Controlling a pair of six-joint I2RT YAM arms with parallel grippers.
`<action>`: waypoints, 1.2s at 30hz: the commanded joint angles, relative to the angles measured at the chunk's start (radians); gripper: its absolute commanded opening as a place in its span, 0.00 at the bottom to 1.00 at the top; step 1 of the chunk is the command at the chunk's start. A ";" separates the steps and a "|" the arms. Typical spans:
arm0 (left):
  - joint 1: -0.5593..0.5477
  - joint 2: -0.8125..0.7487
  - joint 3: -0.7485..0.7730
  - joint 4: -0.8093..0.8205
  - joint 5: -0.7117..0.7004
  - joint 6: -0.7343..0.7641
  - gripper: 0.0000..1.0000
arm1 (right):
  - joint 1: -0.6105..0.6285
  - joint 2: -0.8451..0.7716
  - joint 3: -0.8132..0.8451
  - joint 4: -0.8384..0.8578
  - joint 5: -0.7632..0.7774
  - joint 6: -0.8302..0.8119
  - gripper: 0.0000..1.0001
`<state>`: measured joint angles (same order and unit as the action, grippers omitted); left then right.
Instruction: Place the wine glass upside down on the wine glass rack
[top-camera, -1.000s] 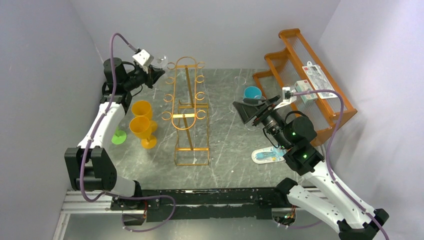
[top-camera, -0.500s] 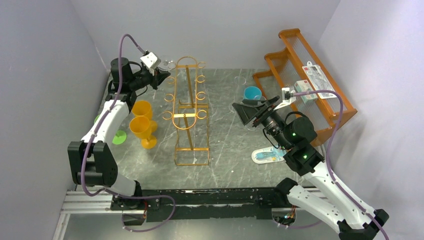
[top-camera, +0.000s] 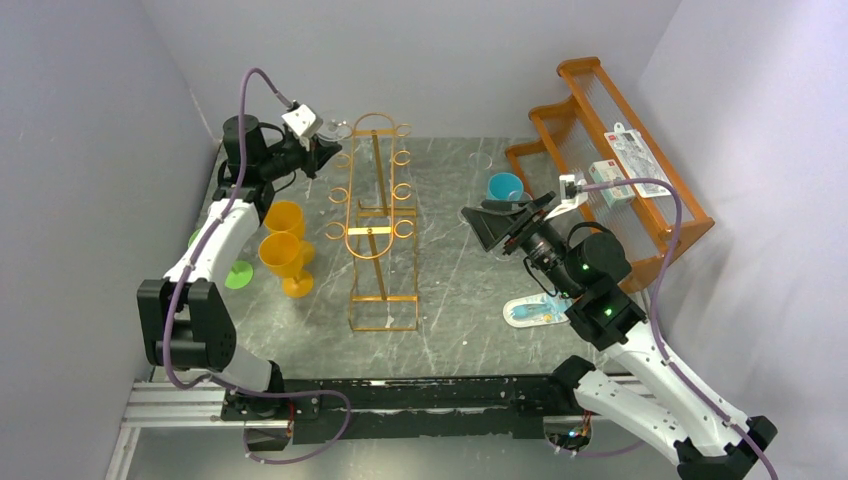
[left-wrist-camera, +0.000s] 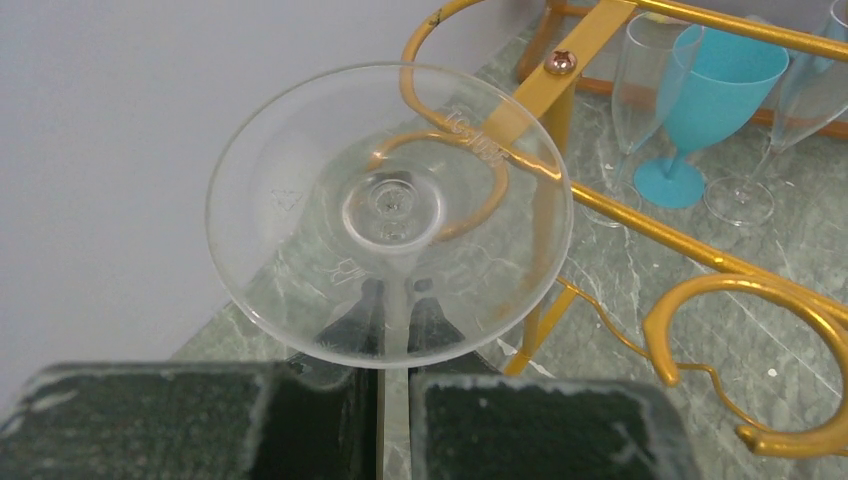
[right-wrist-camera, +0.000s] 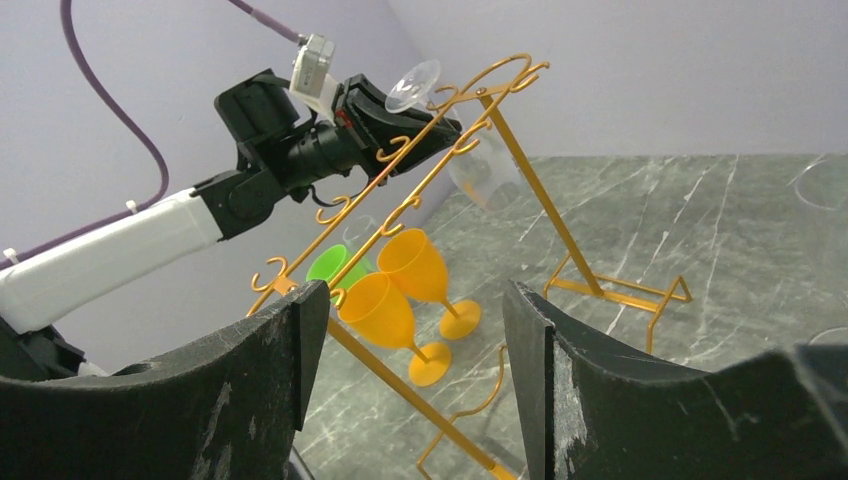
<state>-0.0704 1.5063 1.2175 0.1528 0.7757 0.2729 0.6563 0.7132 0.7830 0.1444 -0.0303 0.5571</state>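
Observation:
The wine glass (left-wrist-camera: 300, 150) is clear and held upside down, its round foot up. My left gripper (left-wrist-camera: 395, 300) is shut on its stem just under the foot. The foot sits over the top left ring hook of the golden wire wine glass rack (left-wrist-camera: 590, 45), and the hook shows through it. In the top view the left gripper (top-camera: 318, 150) holds the glass (top-camera: 337, 130) at the rack's (top-camera: 375, 235) far left corner. The right wrist view shows the glass foot (right-wrist-camera: 413, 85) above the rack (right-wrist-camera: 520, 160). My right gripper (top-camera: 495, 222) is open and empty, right of the rack, also seen in its wrist view (right-wrist-camera: 415, 330).
Two orange glasses (top-camera: 285, 250) and a green one (top-camera: 237, 272) stand left of the rack. A teal glass (top-camera: 503, 187) and clear glasses (left-wrist-camera: 640, 90) stand at the back. An orange stepped shelf (top-camera: 690, 215) with packets is at the right. A blue packet (top-camera: 535, 312) lies on the table.
My left gripper has carried the glass slightly right to the rack's top left hook, then held nearly still. The right gripper has barely shifted left.

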 joint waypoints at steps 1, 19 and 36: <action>-0.017 0.017 0.044 0.061 0.064 0.038 0.05 | 0.003 -0.001 -0.005 -0.002 -0.013 0.003 0.68; -0.028 0.027 0.041 0.131 0.034 -0.014 0.05 | 0.003 0.011 0.001 -0.007 -0.023 0.004 0.68; -0.037 0.027 0.027 0.067 0.085 0.046 0.05 | 0.003 0.017 -0.002 -0.009 -0.029 0.010 0.68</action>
<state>-0.1001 1.5414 1.2369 0.1886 0.8154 0.2630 0.6563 0.7330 0.7830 0.1440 -0.0463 0.5613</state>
